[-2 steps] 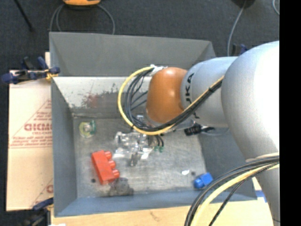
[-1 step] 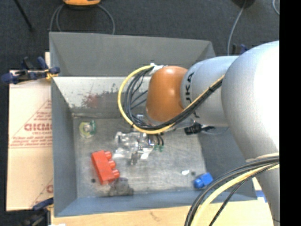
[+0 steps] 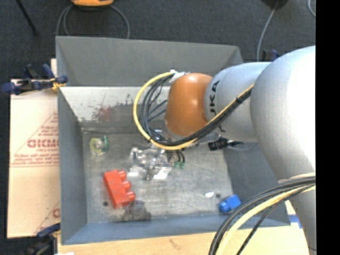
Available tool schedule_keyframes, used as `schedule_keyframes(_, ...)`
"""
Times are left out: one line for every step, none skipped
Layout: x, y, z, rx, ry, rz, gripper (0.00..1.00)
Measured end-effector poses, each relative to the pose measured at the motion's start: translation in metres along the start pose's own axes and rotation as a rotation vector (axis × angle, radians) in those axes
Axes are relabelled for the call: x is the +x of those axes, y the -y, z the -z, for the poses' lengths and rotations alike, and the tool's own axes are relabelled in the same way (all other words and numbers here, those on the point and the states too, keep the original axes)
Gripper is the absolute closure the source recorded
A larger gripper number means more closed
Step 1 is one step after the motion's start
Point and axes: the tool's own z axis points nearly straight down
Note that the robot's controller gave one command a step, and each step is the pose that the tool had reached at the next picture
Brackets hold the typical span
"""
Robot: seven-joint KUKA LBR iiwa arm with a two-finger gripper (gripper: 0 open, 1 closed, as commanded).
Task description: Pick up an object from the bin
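The arm comes in from the right, with its orange cover and a loop of cables hanging over the middle of the bin. Below the cover, the gripper sits low above the grey floor, near the centre and a little to the left. Its metal parts blur together, so it cannot be told whether it is spread or pressed together, and nothing can be seen pinched in it.

The nearest thing is a red block, lying flat on the floor just below and to the left of the gripper, apart from it. Its long axis runs on a diagonal, from upper left to lower right of the view, and its lower end points toward a dark grey lump close by at the front wall.

A clear ring with green on it lies near the left wall. A small blue thing rests in the front right corner, with a white scrap just beside it.
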Motion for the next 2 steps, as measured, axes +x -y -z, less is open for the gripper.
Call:
schedule_keyframes(-0.003,0.0,0.053,0.003,-0.011,-0.001,1.0)
schedule_keyframes(-0.003,0.0,0.077,0.004,-0.014,-0.002,1.0)
